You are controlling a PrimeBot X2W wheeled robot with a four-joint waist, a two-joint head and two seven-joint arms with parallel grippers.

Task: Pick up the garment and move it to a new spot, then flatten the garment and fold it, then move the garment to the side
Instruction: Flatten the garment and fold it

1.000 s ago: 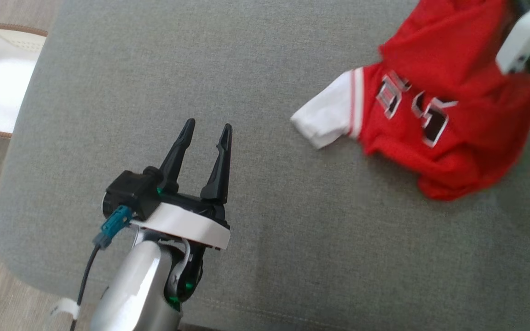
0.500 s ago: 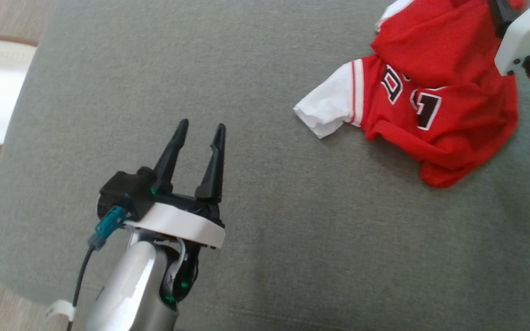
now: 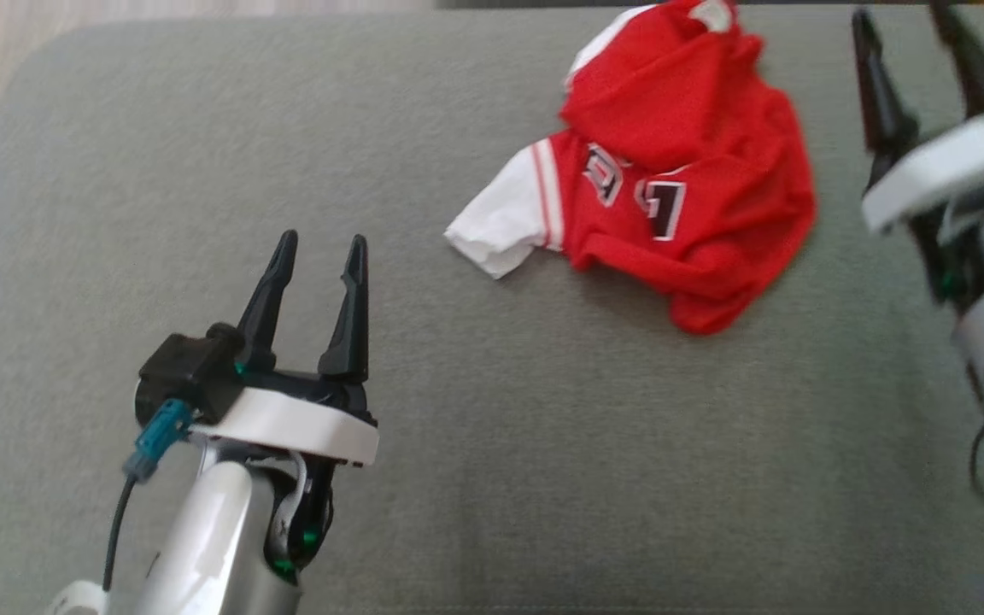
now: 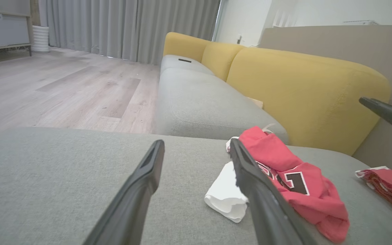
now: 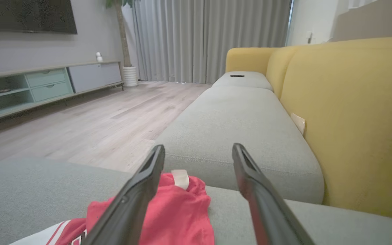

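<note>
Now the crumpled red jersey (image 3: 680, 213) lies by the far edge of the sofa cushion (image 3: 543, 478), white sleeve (image 3: 492, 235) pointing toward the left gripper (image 3: 321, 248); the right gripper (image 3: 902, 34) is nearer. Both sets of fingers (image 3: 354, 299) stand wide, empty.

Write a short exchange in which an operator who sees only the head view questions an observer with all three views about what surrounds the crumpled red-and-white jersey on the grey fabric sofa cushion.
Operator: What stands behind the grey fabric cushion? My view cuts off at its far edge.
Observer: Another grey seat section, with a mustard-yellow upholstered backrest along the right side of it.
Operator: Is the crumpled red-and-white jersey the only cloth on this cushion?
Observer: No. The left wrist view has a second piece of red patterned cloth on the same cushion. In that view it lies to the right of the jersey and apart from it.
</note>
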